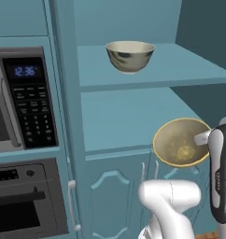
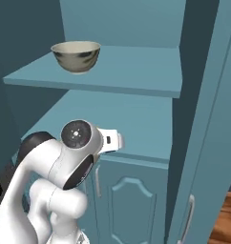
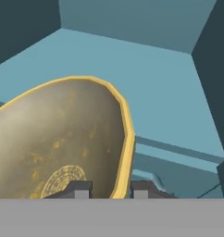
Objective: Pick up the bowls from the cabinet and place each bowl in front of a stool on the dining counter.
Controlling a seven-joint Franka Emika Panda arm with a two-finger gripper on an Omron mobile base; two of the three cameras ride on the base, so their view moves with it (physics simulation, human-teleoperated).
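The tan-yellow bowl (image 1: 181,142) hangs tilted in front of the teal cabinet's lower shelf (image 1: 119,126), its inside turned toward me. My gripper (image 3: 108,190) is shut on its rim, one fingertip inside and one outside the yellow edge (image 3: 125,139). In the left base view the gripper (image 1: 203,138) meets the bowl's right rim. The cream bowl with dark mottled marks (image 1: 130,56) stands upright on the upper shelf (image 1: 180,70), seen too as the mottled bowl (image 2: 76,56) from the right. The cabinet (image 2: 136,119) fills the background. Stools and the dining counter are out of view.
A built-in microwave (image 1: 21,98) and oven (image 1: 26,200) column stands left of the cabinet. Panelled doors with thin handles (image 1: 143,172) lie below the lower shelf. The cabinet's right side wall (image 2: 203,119) rises close by. My white arm (image 2: 65,167) occupies the lower left.
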